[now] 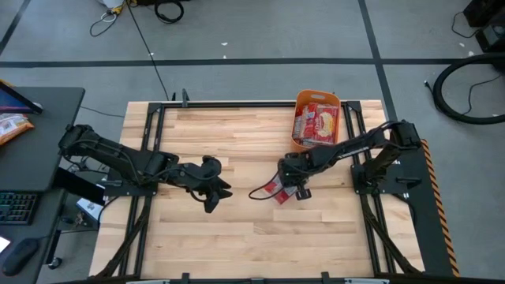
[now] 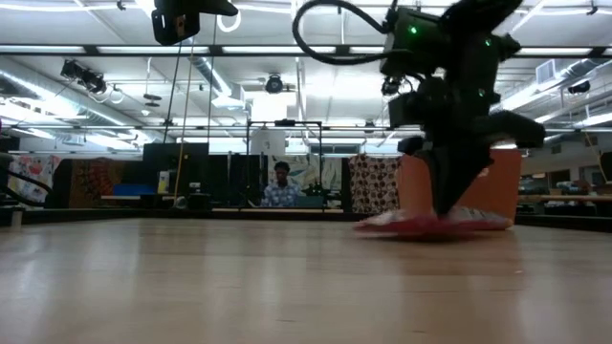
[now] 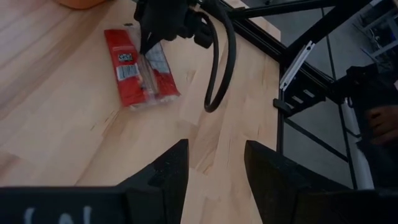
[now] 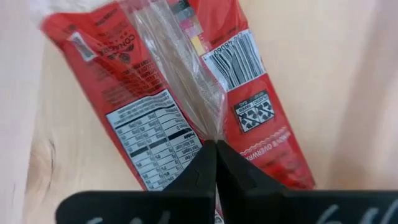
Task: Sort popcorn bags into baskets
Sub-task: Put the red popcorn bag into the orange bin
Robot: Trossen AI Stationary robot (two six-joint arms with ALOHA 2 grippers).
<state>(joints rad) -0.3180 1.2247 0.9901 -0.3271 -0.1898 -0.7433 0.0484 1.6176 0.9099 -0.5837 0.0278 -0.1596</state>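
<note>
A keyboard (image 1: 16,207) and a mouse (image 1: 19,254) are seen on the dark desk (image 1: 47,118) at left. A person (image 2: 280,186) is seated far behind.

My right arm covers most of the flat red popcorn bag (image 1: 274,190) from above, leaving only its end showing; in my right wrist view both ends of it run off the picture; at table height the orange plastic basket (image 2: 497,191) sits mostly behind my arm; the red packets in the basket (image 1: 317,122) are too small to count; the person (image 2: 280,187) far off is too small to make out.
</note>
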